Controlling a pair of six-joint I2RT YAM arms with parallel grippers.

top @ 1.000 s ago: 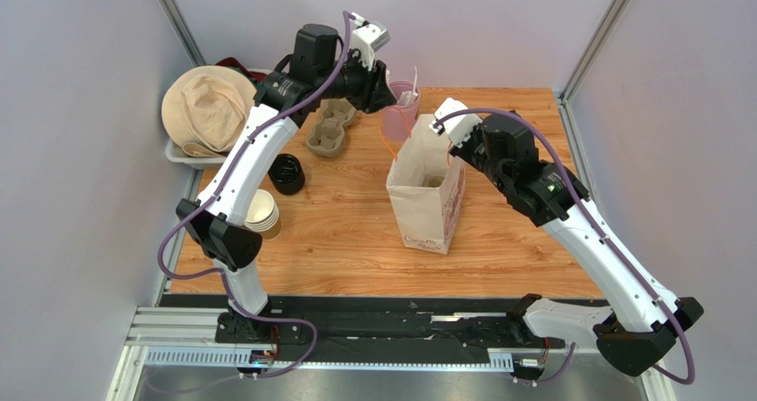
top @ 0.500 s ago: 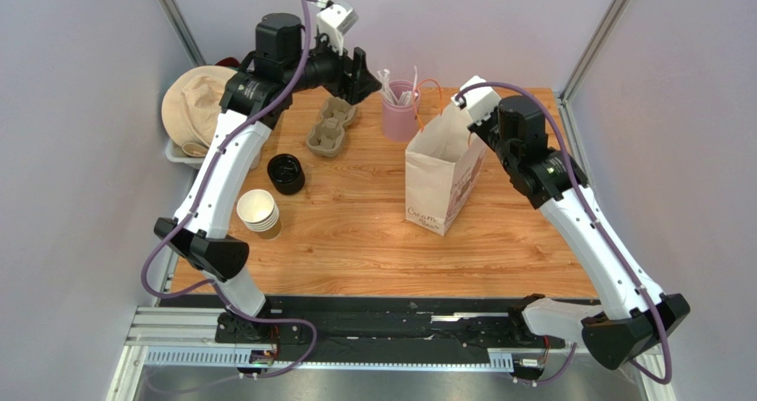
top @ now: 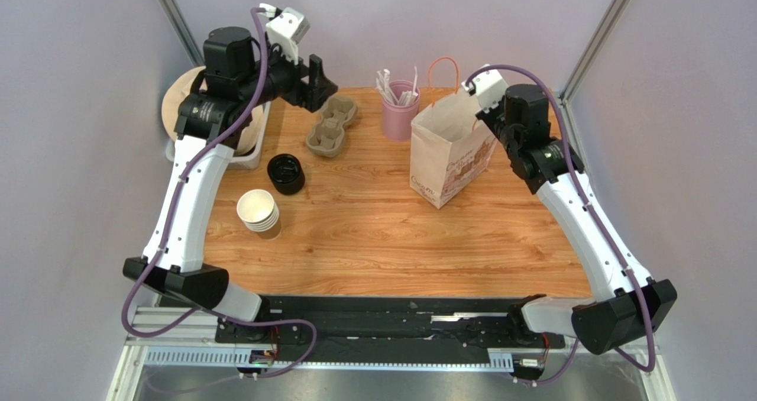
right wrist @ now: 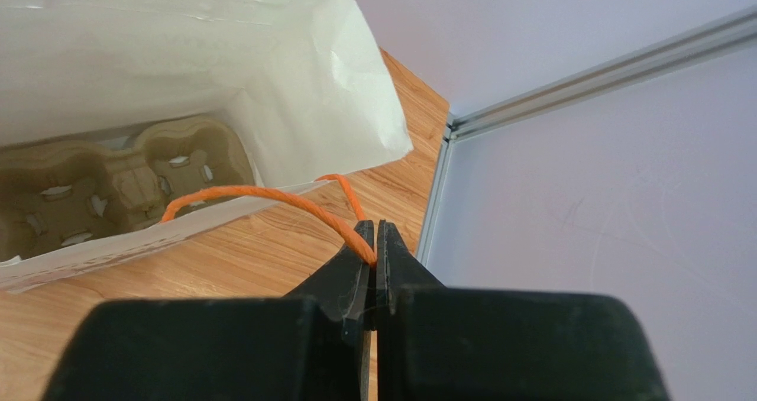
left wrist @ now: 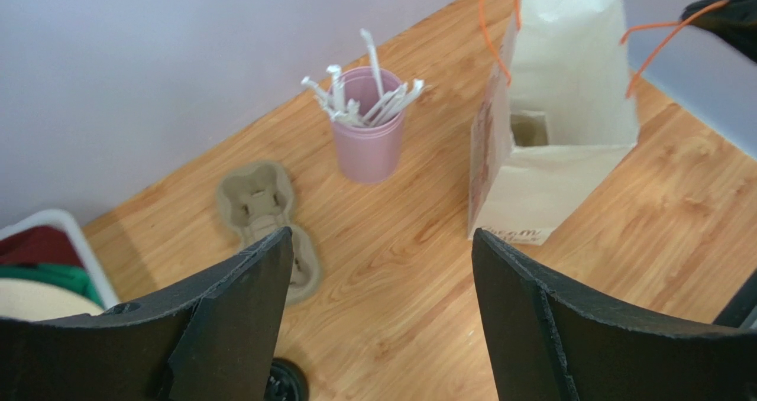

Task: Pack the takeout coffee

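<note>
Now, left gripper (left wrist: 382,241): mine, spread wide and holding nothing, hanging above the far left of the table (top: 355,241), close to the loose carrier (top: 330,126).
right gripper (right wrist: 374,241): clenched tight on one orange handle (right wrist: 266,195) of the paper bag (top: 449,148), with the cord pinched at my fingertips.
paper bag: on the far right of the table, mouth open and leaning; its other handle loop sticks up free.
writing: pinkish script on the bag's side. The first word looks like "Cream"; the rest is too small for me to read.
inside the bag: a pulp cup tray (right wrist: 115,188) lies on the bottom, and the sockets I can see from my right wrist are open.
takeout coffee: I cannot tell where it is; none of my views picks it out.
loose carrier: pulp, flat on the wood just left of the pink cup (top: 400,117), which holds white wrapped sticks.
black lid (top: 286,173): on the table, between the loose carrier and the stack of paper cups (top: 258,213).
</note>
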